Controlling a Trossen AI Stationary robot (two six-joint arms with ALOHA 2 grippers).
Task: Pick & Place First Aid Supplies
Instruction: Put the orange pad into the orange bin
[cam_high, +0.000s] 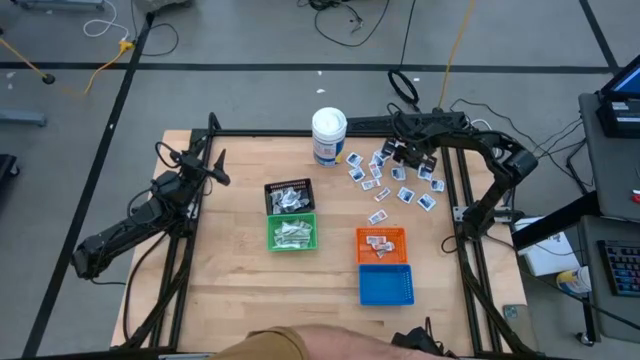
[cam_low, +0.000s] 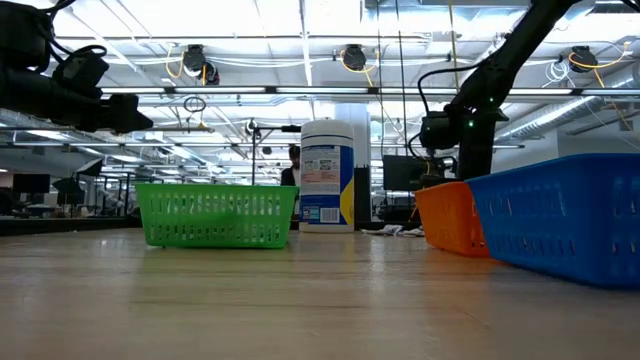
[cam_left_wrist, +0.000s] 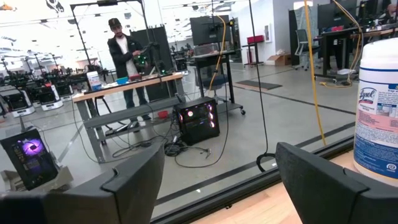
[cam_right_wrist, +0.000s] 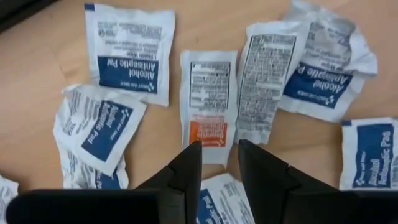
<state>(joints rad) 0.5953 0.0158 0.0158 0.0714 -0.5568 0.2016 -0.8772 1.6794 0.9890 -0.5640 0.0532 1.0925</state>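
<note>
On the wooden desk (cam_high: 240, 270), 4 small baskets stand near the middle: a black basket (cam_high: 288, 196) with a green basket (cam_high: 293, 232) just in front of it, both holding packets, and to their right an orange basket (cam_high: 381, 245) with a few packets touching a blue basket (cam_high: 385, 284). A white canister (cam_high: 329, 136) stands upright at the far edge. The first aid supplies (cam_high: 390, 180) lie loose and flat to the right of the canister, white squares with blue print among them. The right gripper (cam_right_wrist: 219, 163) hangs low over this scatter, its jaws a narrow gap apart with nothing between them, directly above a white packet with an orange band (cam_right_wrist: 208, 102). The left gripper (cam_high: 210, 165) waits raised at the desk's far left edge, jaws wide apart and empty.
</note>
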